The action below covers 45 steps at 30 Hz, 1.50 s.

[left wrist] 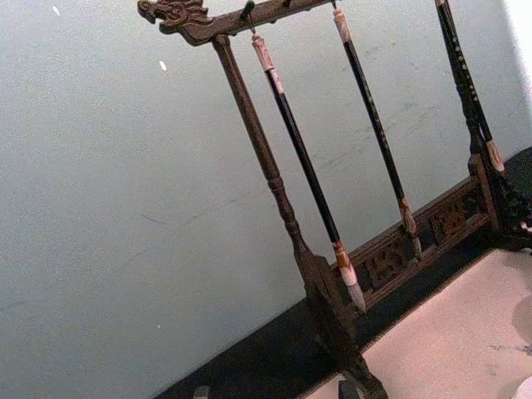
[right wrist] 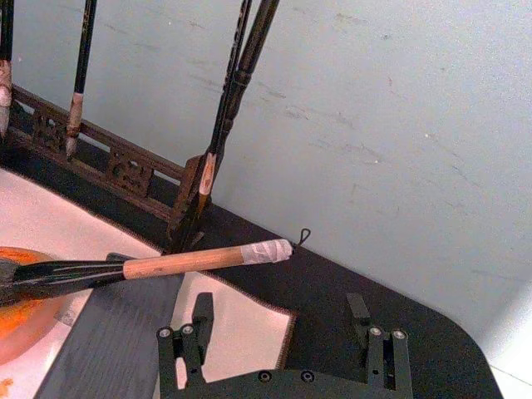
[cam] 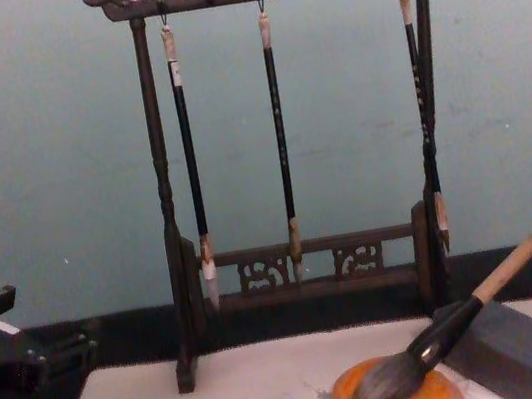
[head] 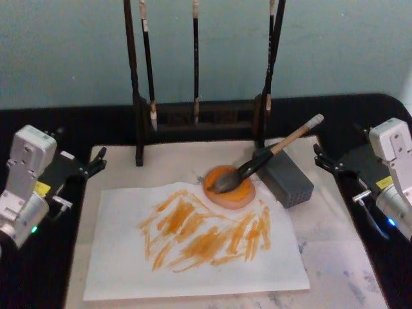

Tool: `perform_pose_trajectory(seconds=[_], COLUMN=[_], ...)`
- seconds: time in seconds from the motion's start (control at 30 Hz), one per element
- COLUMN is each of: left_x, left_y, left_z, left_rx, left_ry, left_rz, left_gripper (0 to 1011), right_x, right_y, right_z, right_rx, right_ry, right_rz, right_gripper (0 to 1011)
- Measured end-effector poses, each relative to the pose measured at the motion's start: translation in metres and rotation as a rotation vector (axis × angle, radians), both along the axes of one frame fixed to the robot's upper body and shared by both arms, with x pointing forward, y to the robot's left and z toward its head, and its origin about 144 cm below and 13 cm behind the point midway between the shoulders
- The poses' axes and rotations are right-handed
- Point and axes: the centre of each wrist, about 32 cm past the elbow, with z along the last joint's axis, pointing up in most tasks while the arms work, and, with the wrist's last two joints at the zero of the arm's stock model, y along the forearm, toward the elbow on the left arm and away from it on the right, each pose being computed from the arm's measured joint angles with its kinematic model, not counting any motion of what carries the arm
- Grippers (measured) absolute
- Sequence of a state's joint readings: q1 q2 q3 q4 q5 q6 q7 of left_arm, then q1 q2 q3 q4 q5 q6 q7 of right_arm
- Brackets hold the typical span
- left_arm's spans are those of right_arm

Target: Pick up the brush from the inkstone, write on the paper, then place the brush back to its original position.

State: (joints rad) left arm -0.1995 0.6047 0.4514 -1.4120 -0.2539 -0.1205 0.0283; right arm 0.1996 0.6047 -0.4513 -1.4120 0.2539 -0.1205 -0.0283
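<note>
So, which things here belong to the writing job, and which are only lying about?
Job: brush; inkstone; paper; left gripper and right gripper, parked at the sides.
Lying about: grey block under the brush handle; wooden rack; three thin brushes; felt mat.

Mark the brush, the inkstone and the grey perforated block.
brush (head: 261, 162), head view, on its black ferrule.
inkstone (head: 232, 200), head view, on its front rim.
grey perforated block (head: 287, 175), head view, on its top face.

The brush (head: 269, 153) has a matt wooden handle and bushy hair; the paper (head: 129, 270) is thin, the inkstone (head: 235, 198) smooth.
</note>
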Motion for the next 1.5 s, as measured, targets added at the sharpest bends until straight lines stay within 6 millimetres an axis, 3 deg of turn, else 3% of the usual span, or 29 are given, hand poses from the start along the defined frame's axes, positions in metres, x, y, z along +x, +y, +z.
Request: perform_pose_trajectory(seconds=[1.5], left_x=[0.0000], left_y=[0.0000], left_z=[0.0000], left_rx=[0.000], left_ry=[0.000], left_rz=[0.000], left_gripper=[1001], right_x=[0.0000], right_y=[0.0000], right_z=[0.0000], right_rx=[0.000], right_ry=[0.000], right_rz=[0.000], right_gripper=[1000])
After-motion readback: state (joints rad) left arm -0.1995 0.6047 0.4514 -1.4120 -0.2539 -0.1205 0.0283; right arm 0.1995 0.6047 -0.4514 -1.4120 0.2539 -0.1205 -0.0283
